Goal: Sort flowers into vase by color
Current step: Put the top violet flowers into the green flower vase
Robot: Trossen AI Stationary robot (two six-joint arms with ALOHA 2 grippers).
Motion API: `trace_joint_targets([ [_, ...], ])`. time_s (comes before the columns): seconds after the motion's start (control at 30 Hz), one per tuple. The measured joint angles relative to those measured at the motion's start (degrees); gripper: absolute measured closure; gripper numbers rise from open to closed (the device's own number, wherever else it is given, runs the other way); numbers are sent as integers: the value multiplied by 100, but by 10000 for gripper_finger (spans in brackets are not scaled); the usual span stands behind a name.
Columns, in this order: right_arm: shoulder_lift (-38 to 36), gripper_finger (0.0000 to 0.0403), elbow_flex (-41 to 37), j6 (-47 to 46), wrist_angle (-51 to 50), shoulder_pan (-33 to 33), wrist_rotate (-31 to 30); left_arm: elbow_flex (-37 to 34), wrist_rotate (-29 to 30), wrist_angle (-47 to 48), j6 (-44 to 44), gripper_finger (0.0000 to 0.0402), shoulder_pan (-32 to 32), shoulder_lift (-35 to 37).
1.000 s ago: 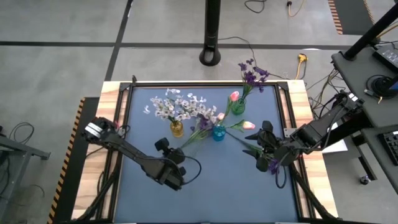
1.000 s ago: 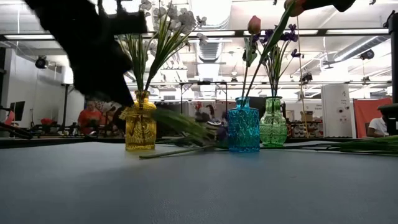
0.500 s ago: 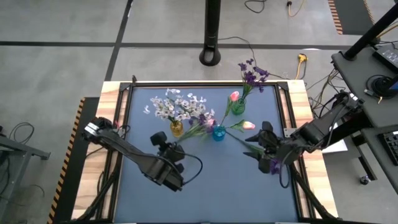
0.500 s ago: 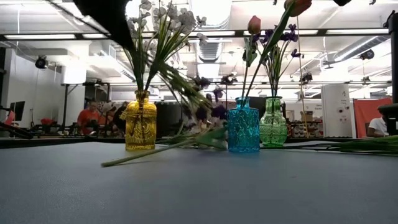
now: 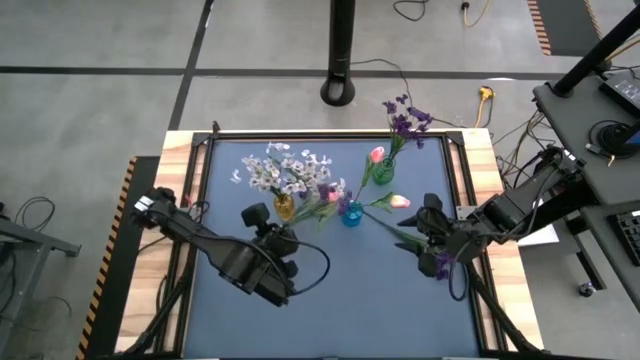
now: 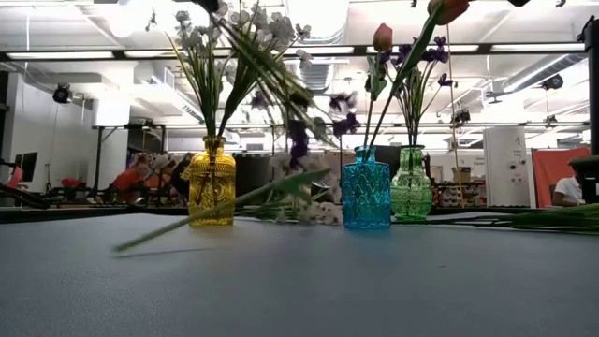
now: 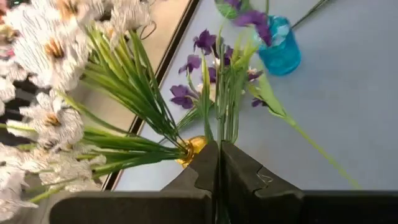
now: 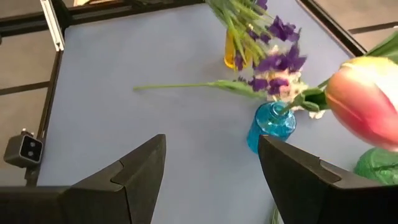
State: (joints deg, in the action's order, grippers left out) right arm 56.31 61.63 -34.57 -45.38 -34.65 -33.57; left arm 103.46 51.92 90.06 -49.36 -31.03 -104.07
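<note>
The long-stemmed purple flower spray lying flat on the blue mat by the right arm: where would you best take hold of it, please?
Grip the bare green stem midway, coming straight down with the open right hand and its fingers across the stem. It lies flat on the blue mat, and the purple blossoms sit tucked beneath the arm.

One camera is looking straight down on the whole worktop (image 5: pixel 330 300); another is peering level across it; both wrist cameras can see the blue vase (image 5: pixel 351 212).
</note>
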Motion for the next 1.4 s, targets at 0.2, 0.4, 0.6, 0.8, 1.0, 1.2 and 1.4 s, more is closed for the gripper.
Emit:
trace_joint_targets([
  [0.2,0,156,0,-39,-123,0,80,707,-567,-1,681,401,0,10],
  [0.4,0,156,0,-146,-156,0,139,1688,-1433,-1,1371,401,6,13],
  [0.6,0,156,0,-146,-191,0,215,2386,-1838,-4,1696,401,40,17],
  [0.8,0,156,0,-142,-247,0,231,2660,-1949,-2,1745,401,90,17],
  [1.0,0,156,0,-144,-272,0,249,2732,-2665,-4,1893,401,81,17],
  [1.2,0,156,0,-142,-277,0,257,2725,-2710,-2,1910,401,93,17],
  [1.4,0,156,0,-144,-277,0,255,2932,-1974,-10,1842,401,92,56],
])
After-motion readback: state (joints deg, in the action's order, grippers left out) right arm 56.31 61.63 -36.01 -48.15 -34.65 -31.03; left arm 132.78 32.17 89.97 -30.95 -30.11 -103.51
